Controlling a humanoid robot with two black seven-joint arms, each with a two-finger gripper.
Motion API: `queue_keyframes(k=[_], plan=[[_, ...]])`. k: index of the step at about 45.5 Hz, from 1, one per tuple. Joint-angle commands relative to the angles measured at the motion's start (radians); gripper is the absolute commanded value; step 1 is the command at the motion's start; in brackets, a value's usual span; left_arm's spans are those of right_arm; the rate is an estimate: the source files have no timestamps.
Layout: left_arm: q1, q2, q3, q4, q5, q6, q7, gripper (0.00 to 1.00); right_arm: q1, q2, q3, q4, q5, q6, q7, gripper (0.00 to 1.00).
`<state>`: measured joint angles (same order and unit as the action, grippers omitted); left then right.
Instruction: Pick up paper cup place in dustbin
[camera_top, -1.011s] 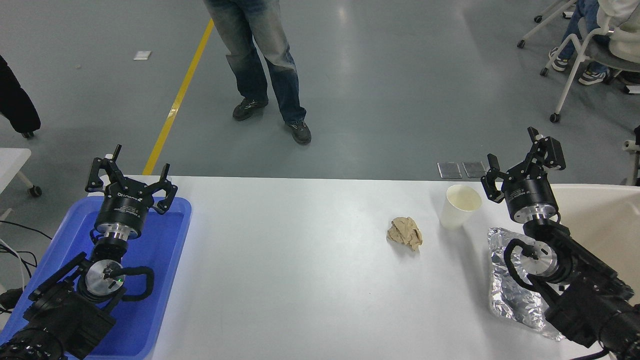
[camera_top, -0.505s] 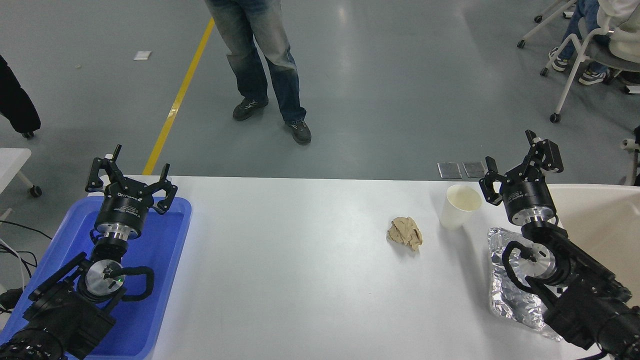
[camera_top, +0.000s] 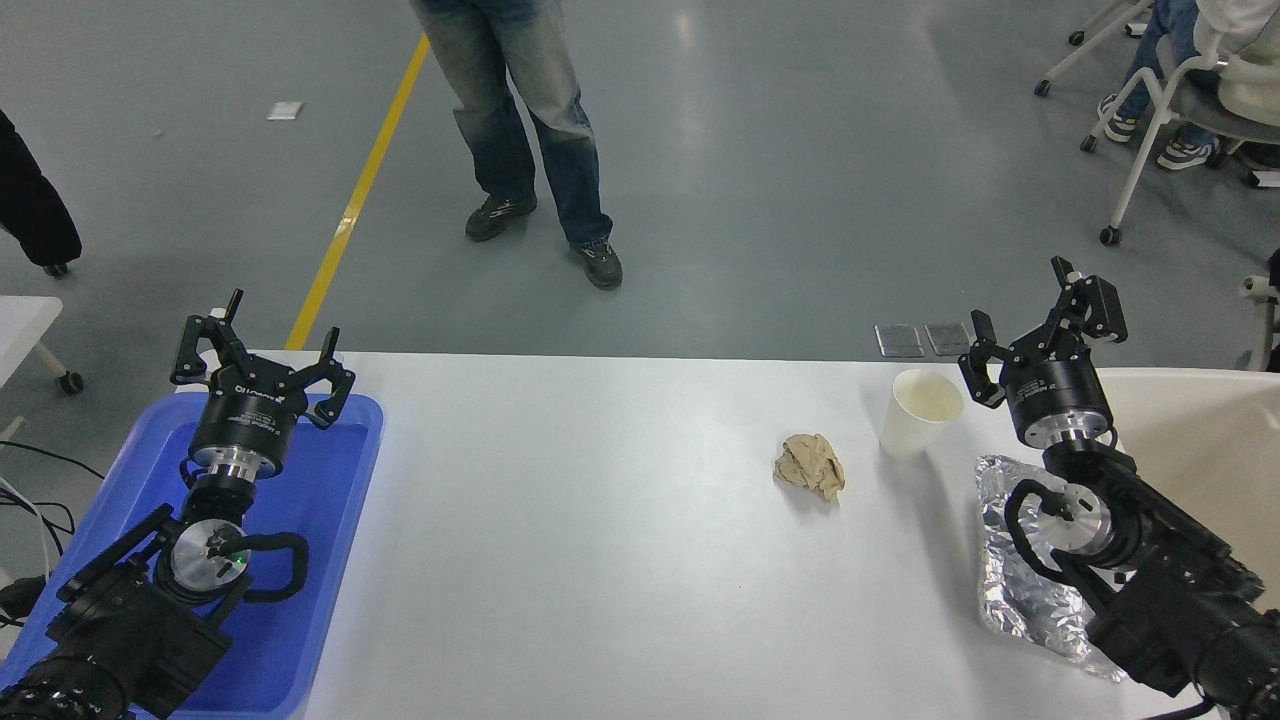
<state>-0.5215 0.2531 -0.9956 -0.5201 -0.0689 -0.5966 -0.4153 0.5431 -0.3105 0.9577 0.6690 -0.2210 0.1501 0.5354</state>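
Observation:
A white paper cup (camera_top: 919, 413) stands upright near the table's far right edge, its cream inside showing. Just to its right, my right gripper (camera_top: 1030, 310) is open and empty, raised near the far edge, not touching the cup. The cream-beige dustbin (camera_top: 1200, 440) sits at the right edge, partly cut off by the frame and hidden behind my right arm. My left gripper (camera_top: 262, 345) stands open and empty over the blue tray at the lower left.
A crumpled tan paper wad (camera_top: 811, 466) lies left of the cup. A crinkled silver foil bag (camera_top: 1020, 570) lies under my right arm. The blue plastic tray (camera_top: 300, 560) is at the left. A person's legs (camera_top: 525, 130) stand beyond the table.
My right gripper has not shifted. The cup, the wad and the left arm have not moved.

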Motion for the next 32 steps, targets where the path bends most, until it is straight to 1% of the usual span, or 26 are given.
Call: queue_keyframes(k=[1,10,17,22,24,26,32], plan=[[0.000,0.000,0.000,0.000,0.000,0.000,0.000,1.00,0.052,-0.096,-0.117,0.000,0.005,-0.007,0.000,1.00],[0.000,0.000,0.000,0.000,0.000,0.000,0.000,1.00,0.175,-0.264,-0.304,0.000,0.037,-0.011,-0.008,1.00],[0.000,0.000,0.000,0.000,0.000,0.000,0.000,1.00,0.360,-0.409,-0.606,0.000,0.081,-0.012,-0.014,1.00],[0.000,0.000,0.000,0.000,0.001,0.000,0.001,1.00,0.526,-0.467,-0.879,0.000,0.120,-0.012,-0.029,1.00],[0.000,0.000,0.000,0.000,0.000,0.000,0.001,1.00,0.601,-0.478,-1.003,0.000,0.127,-0.012,-0.051,1.00],[0.000,0.000,0.000,-0.001,0.001,0.000,0.000,1.00,0.675,-0.484,-1.124,0.000,0.132,-0.012,-0.083,1.00],[0.000,0.000,0.000,0.000,0.000,0.000,0.000,1.00,0.866,-0.481,-1.442,0.004,0.137,-0.004,-0.205,1.00]])
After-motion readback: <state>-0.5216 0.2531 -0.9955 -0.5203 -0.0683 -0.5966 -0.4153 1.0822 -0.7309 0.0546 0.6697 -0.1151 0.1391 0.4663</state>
